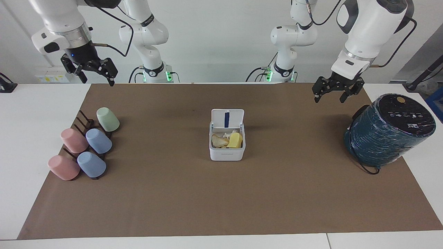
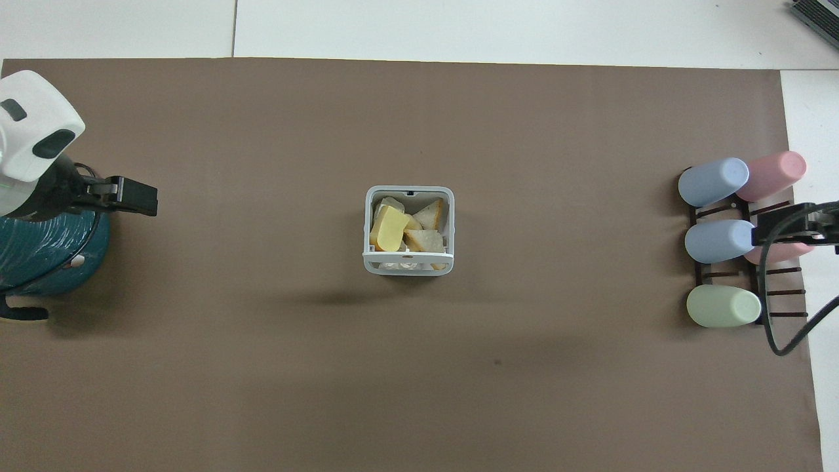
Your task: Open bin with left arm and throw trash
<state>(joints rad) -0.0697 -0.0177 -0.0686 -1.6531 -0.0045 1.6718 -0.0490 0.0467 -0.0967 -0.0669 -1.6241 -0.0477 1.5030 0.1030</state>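
Observation:
The white bin [image 1: 227,153] stands in the middle of the brown mat with its lid [image 1: 227,118] up, the blue strip showing. Inside lie a yellow block [image 1: 235,140], a pale bread-like slice [image 1: 218,141] and a white tissue [image 1: 228,133]. From overhead the bin's rim [image 2: 408,265] frames the yellow block [image 2: 388,229] and bread slices [image 2: 425,240]. My left gripper [image 1: 329,99] is open and empty, in the air beside the teal cylinder [image 2: 141,196]. My right gripper [image 1: 97,81] is open and empty, raised over the cup rack [image 2: 786,226].
A big dark teal wrapped cylinder [image 1: 389,129] [image 2: 39,255] with a cable stands at the left arm's end. Several pastel cups lie on a dark rack [image 1: 83,148] at the right arm's end [image 2: 721,236]. The brown mat [image 1: 221,200] covers most of the table.

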